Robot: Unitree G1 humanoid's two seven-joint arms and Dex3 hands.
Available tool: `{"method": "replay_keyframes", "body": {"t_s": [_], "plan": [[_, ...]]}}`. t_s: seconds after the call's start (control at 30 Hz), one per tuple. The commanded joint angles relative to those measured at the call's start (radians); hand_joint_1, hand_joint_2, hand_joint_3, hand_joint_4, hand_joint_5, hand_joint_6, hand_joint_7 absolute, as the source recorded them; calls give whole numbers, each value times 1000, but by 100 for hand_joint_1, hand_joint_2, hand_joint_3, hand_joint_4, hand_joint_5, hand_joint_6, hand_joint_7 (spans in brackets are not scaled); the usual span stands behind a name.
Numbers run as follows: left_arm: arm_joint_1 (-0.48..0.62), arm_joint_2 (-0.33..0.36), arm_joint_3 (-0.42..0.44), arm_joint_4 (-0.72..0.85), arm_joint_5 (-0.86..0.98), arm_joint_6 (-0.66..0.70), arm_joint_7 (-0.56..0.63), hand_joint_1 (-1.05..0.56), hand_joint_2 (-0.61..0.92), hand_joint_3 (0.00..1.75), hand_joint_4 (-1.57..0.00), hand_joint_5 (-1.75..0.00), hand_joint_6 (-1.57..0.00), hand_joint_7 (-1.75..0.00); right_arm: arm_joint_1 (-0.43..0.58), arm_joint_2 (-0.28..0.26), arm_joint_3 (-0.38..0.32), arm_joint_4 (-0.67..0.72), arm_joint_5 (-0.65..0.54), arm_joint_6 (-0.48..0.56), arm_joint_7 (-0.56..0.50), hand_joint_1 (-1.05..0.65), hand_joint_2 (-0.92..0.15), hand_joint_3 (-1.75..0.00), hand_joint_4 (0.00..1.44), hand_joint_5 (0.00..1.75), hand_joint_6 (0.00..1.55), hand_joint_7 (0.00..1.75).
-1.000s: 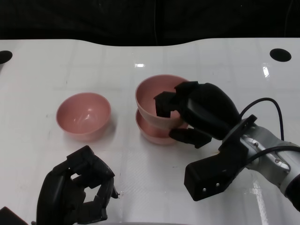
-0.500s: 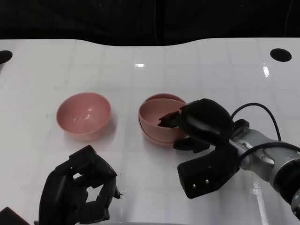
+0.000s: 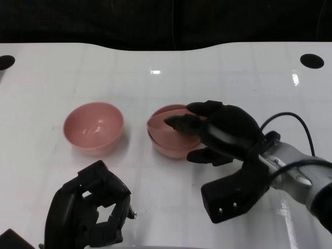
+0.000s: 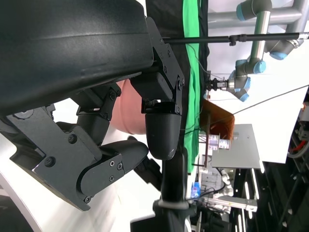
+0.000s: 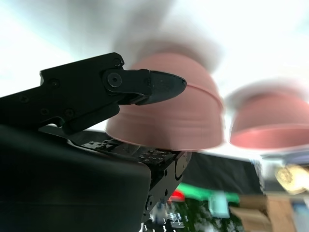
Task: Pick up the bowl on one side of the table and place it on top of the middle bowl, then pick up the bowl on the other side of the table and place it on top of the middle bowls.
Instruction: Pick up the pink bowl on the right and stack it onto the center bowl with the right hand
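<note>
Two pink bowls are nested in the middle of the table, the top bowl (image 3: 163,132) sitting inside the middle bowl (image 3: 168,150). My right hand (image 3: 218,132) hovers over their right side, fingers spread above the rim and thumb beside the outer wall, gripping nothing. In the right wrist view the stack (image 5: 169,116) is blurred behind a fingertip (image 5: 164,84). A third pink bowl (image 3: 93,127) stands upright on the left; it also shows as the bowl (image 5: 270,121) and the bowl (image 4: 130,111). My left hand (image 3: 88,212) rests at the near left edge, fingers curled in, empty.
The white table (image 3: 233,78) has a black round hole (image 3: 311,60) at the far right and another hole (image 3: 5,62) at the far left. A black cable (image 3: 290,116) loops off my right forearm.
My right hand lowered the carried bowl into the middle bowl, then spread its fingers off the rim. The left hand and left bowl stayed put.
</note>
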Motion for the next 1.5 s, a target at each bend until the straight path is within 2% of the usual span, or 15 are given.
{"method": "replay_keyframes", "body": {"t_s": [0.03,0.1,0.2,0.43,0.77,1.1,1.5], "plan": [[-3,7,5,3,3,-7,7,-21,45,120,-84,-158,-81,-131,68,-51,-26,-120,3,29,1,-71,-92,-47,23,0,27,0],[-3,7,6,3,6,-3,12,-21,45,120,-84,-158,-81,-131,126,-75,-37,-214,3,50,12,-70,-92,-47,17,0,20,0],[-6,6,8,8,6,-4,11,-21,44,122,-85,-158,-81,-131,178,-95,-48,-290,4,68,33,-70,-92,-47,14,0,18,0],[-15,8,12,20,-5,-10,0,-21,44,121,-85,-159,-81,-131,251,-126,-46,-352,-11,82,68,-71,-92,-46,15,1,18,1],[-16,12,18,15,-8,-2,-1,-21,43,123,-85,-159,-81,-131,248,-106,-44,-296,-21,79,63,-71,-92,-45,14,0,16,0],[-23,13,22,31,-6,-17,-4,-20,43,124,-85,-158,-82,-131,263,-114,-93,-354,21,32,24,-69,-92,-49,11,0,9,0],[-19,27,35,3,28,-37,12,-21,43,122,-80,-163,-81,-129,430,-170,-200,-569,80,-15,25,-62,-92,-45,43,23,39,15]]}}
